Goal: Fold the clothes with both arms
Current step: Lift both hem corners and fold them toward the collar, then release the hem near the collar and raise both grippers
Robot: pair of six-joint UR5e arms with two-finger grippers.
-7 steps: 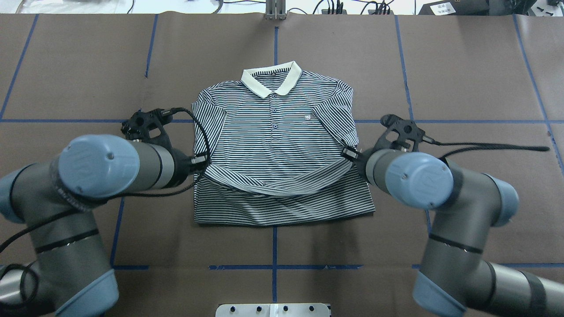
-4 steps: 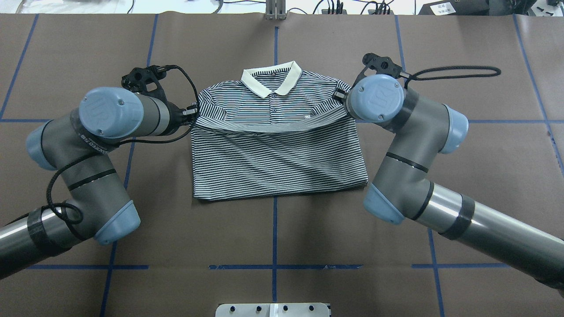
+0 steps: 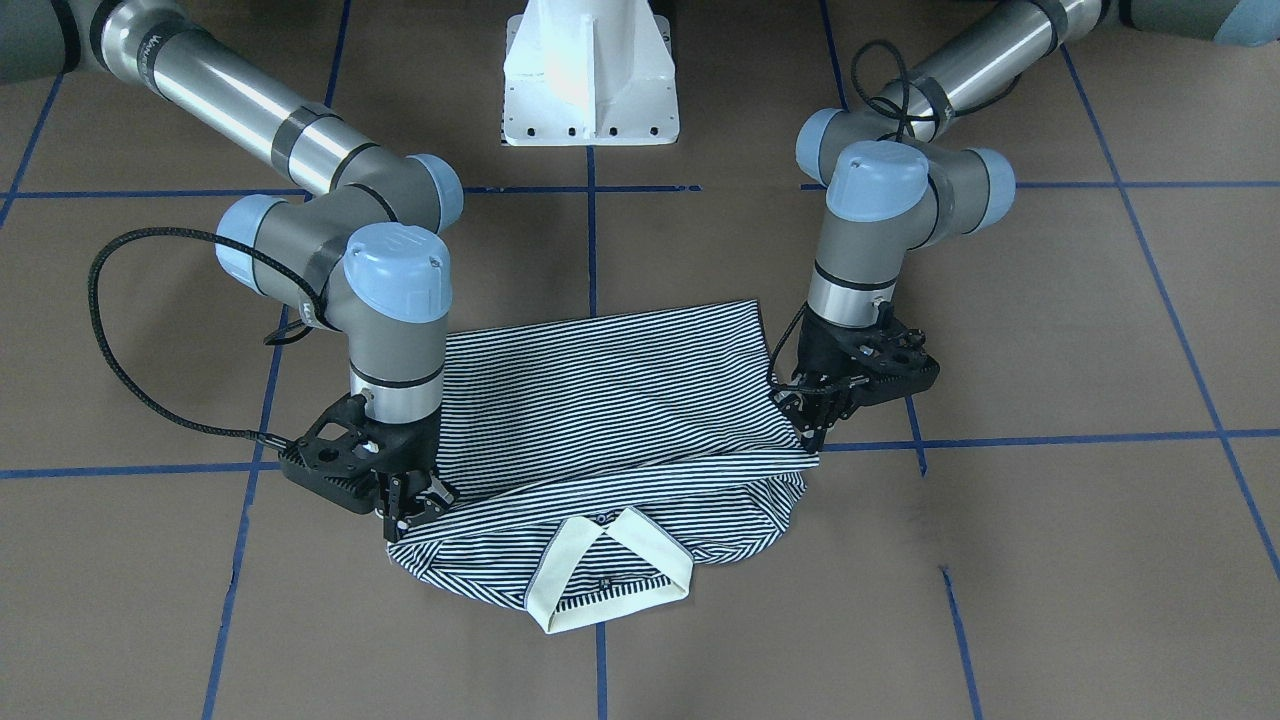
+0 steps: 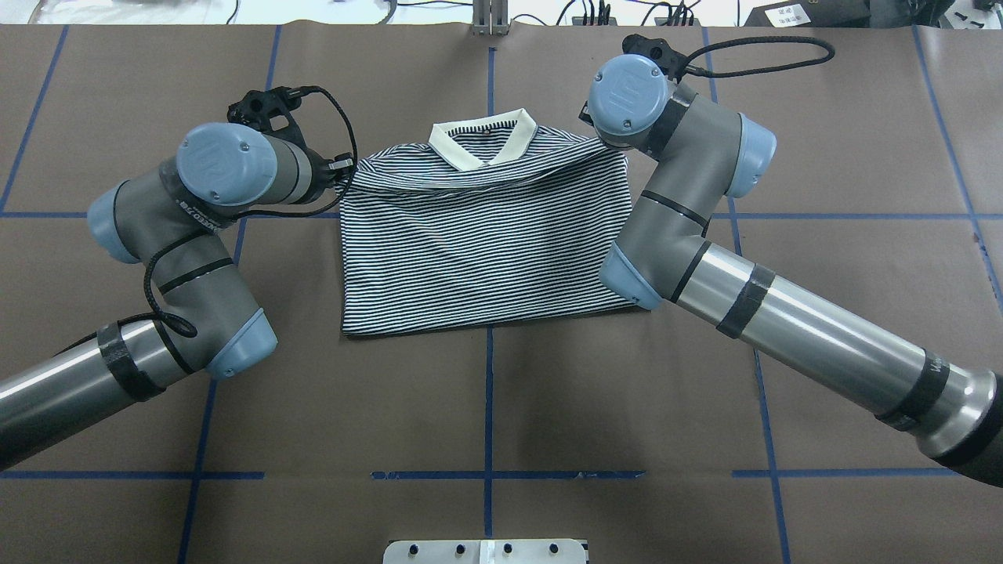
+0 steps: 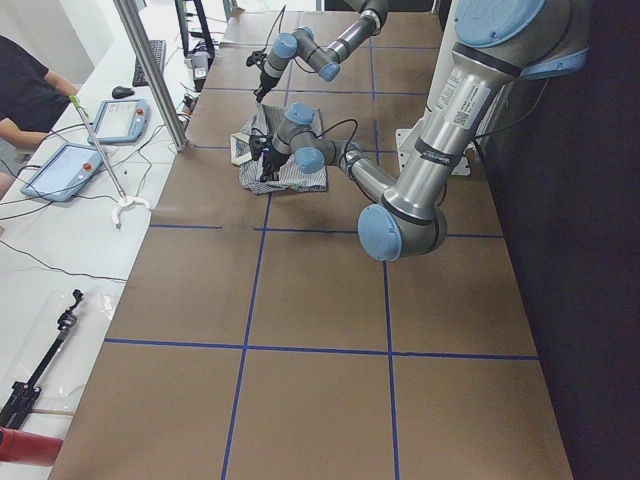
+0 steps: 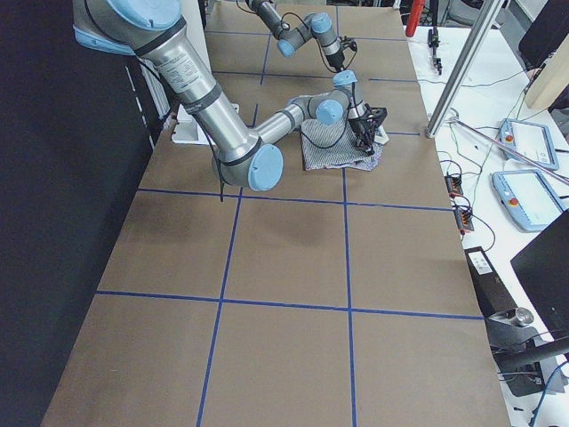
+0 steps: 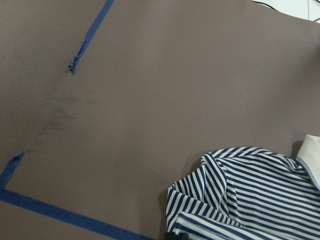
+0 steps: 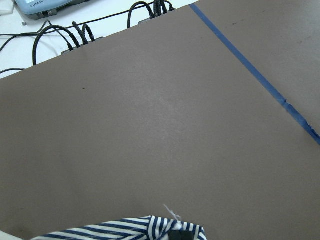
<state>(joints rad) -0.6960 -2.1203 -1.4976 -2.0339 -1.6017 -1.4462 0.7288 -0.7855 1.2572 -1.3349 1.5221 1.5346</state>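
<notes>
The striped polo shirt [image 4: 486,251] lies on the brown table, its lower half folded up over the chest. The folded edge stops just below the cream collar [image 4: 482,145]. My left gripper [image 4: 343,168] is shut on the hem corner at the shirt's right shoulder; in the front-facing view it [image 3: 812,425] pinches that corner low over the table. My right gripper [image 3: 408,508] is shut on the other hem corner; from overhead its own wrist hides it. Each wrist view shows striped cloth [image 7: 250,195] [image 8: 130,227] at its bottom edge.
Blue tape lines [image 4: 487,407] grid the brown table cover. The white pedestal base [image 3: 590,70] stands on the robot's side. Cables [image 4: 595,12] run along the far table edge. Tablets lie on a side bench beyond that edge.
Both grippers have carried the hem away from the robot, from mid-shirt up to the shoulders. The fold now covers the buttons and the chest logo.
</notes>
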